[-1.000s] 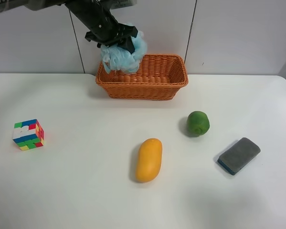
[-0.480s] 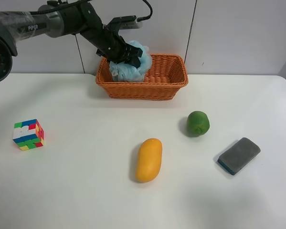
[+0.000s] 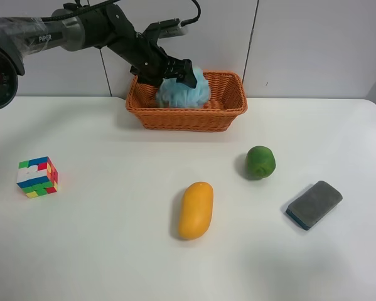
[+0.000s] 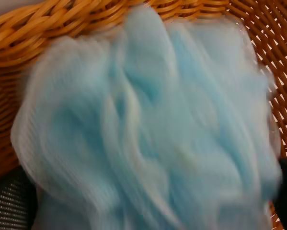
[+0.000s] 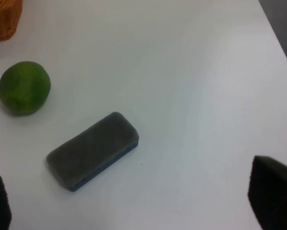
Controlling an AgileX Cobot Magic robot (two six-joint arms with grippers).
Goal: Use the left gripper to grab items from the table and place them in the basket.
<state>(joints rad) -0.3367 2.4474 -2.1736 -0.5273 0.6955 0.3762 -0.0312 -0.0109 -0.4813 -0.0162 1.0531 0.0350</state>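
Gripping the light-blue bath pouf, the left end effector held it inside the wicker basket. The right end effector hung wide open and empty above the grey sponge on the bench.

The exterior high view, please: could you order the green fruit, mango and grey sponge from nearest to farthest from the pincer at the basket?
Measured from the left pincer, which is over the basket:
1. Green fruit, nearest, toward the view's right.
2. Mango, near the table's middle, lower down.
3. Grey sponge, farthest, far right.
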